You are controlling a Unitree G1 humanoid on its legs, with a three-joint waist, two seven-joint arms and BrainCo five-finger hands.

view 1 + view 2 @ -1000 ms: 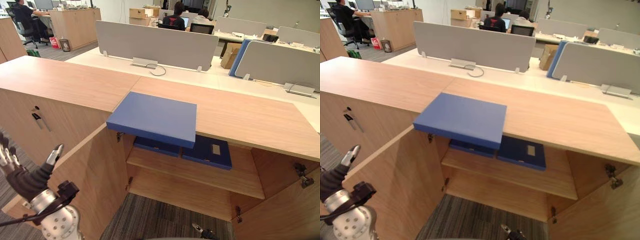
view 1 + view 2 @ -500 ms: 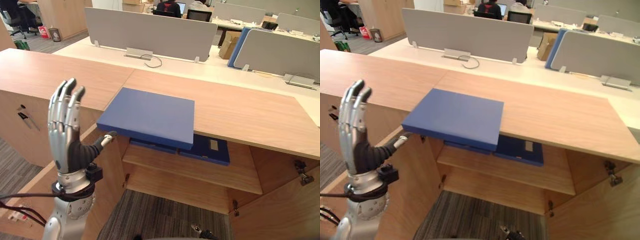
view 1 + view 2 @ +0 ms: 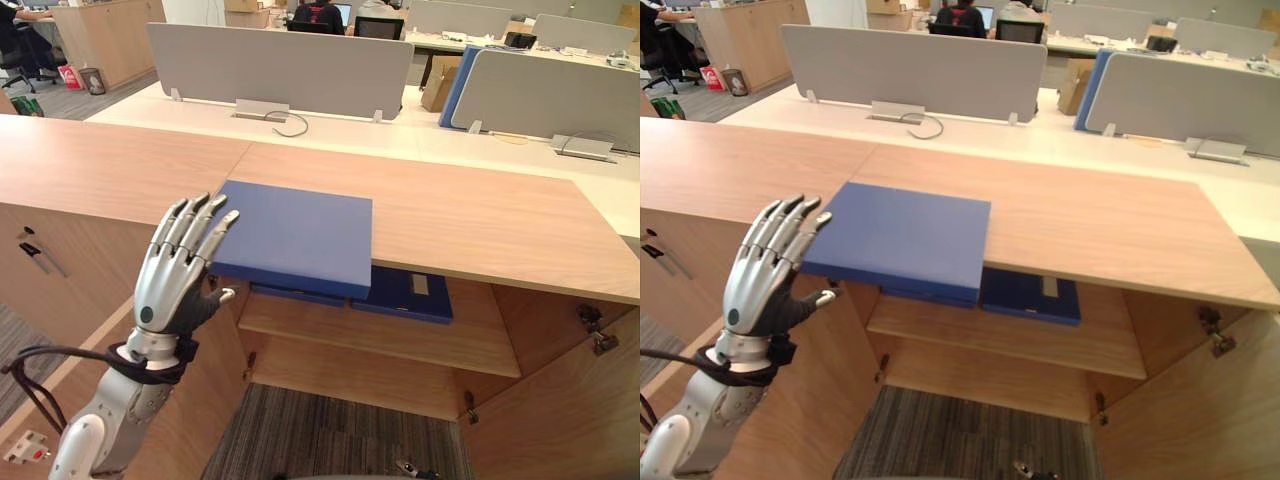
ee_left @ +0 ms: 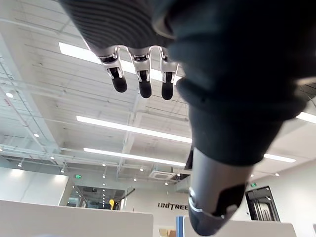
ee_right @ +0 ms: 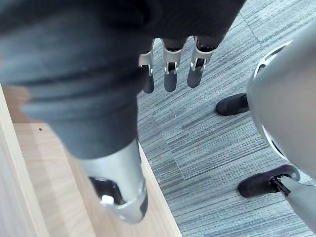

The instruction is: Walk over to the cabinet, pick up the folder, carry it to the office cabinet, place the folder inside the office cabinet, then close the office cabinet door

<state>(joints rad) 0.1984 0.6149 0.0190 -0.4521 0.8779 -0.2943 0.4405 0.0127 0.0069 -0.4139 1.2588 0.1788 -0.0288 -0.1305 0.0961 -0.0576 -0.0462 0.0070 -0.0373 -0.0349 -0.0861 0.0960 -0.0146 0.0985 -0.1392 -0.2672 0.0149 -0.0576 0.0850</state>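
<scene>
- The blue folder (image 3: 295, 238) lies flat on the cabinet top (image 3: 480, 215). Its near edge overhangs the top's front edge, above the open compartment. Neither hand holds it.
- The left hand (image 3: 172, 285) is raised just in front of the cabinet top's front edge, by the folder's left corner. Its fingers are straight and slightly fanned, with the thumb out to the side, and it grips nothing. The fingertips sit close to the corner, but I can't tell whether they touch it.
- The right hand (image 5: 170, 74) hangs low over the carpet, well below the cabinet top. Its fingers are straight and relaxed, and it holds nothing.
- Under the cabinet top, the shelf (image 3: 400, 340) already carries two darker blue folders (image 3: 400, 293) lying flat. The left door (image 3: 200, 400) and right door (image 3: 560, 420) both stand open.
- Behind the cabinet top there are grey desk dividers (image 3: 270, 70), with people seated further back.
- My read is that you're in the pick-up step, at the reach stage, with no grasp made yet.
- For the next move, use the overhang. Get the fingers under the free edge and the thumb on top, or the reverse, then close.
- A grip at the corner alone will likely let the folder tip, so bring the right hand up to support the other side before you lift.
- Carrying, placing and closing the door are all not yet done.
</scene>
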